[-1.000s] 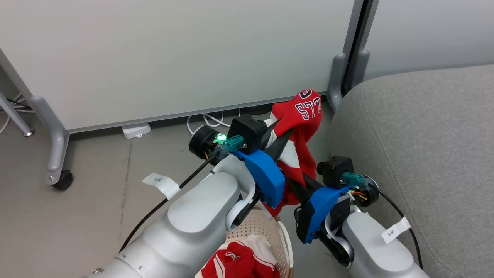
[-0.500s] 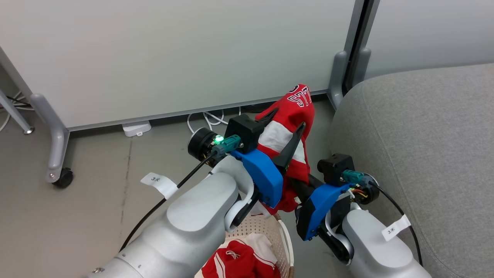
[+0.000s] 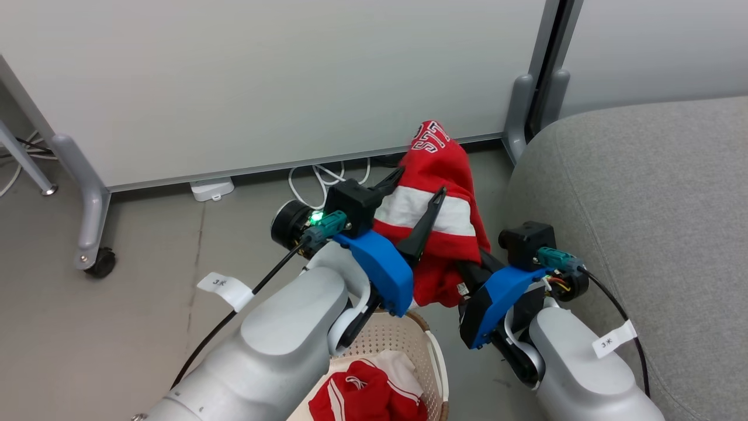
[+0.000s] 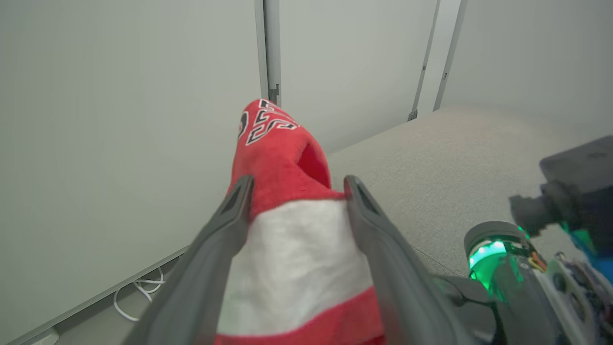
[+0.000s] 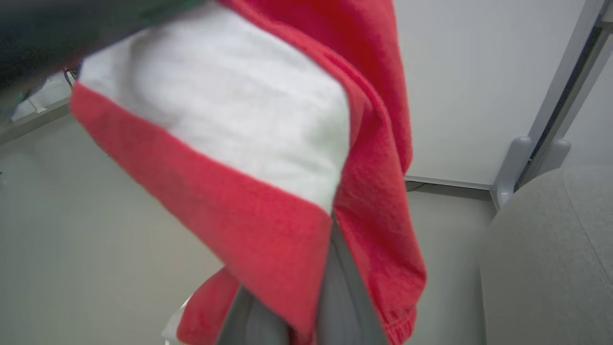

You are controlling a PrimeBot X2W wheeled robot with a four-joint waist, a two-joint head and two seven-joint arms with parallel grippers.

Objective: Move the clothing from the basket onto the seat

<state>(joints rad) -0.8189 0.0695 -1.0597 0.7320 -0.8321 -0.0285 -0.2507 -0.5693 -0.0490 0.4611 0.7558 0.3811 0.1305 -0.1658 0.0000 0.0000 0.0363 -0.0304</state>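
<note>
In the head view, your left gripper [image 3: 422,182] has its two long dark fingers open around a thick bunch of the red fabric garment with the white band and dark block letters [image 3: 435,158]. The garment is in the air over the floor, and its long axis runs roughly along those fingers: lettered end uppermost, hem hanging down towards the right gripper [image 3: 470,272], whose fingers go in under the cloth. The large light grey upholstered seat [image 3: 643,204] lies to the right of both grippers, near but not beneath the cloth, and your right arm is nearer to it. Below, the oval cream-white perforated plastic basket [image 3: 403,339] holds a second red garment with white stripes [image 3: 365,397]. In the left wrist view, the white band lies between the open fingers, the lettered peak stands past their tips, and the seat spreads beyond them to the right. In the right wrist view, red and white cloth drapes over the fingers, so you cannot tell whether they pinch it. The carry likely needs a sweep to the right.
</note>
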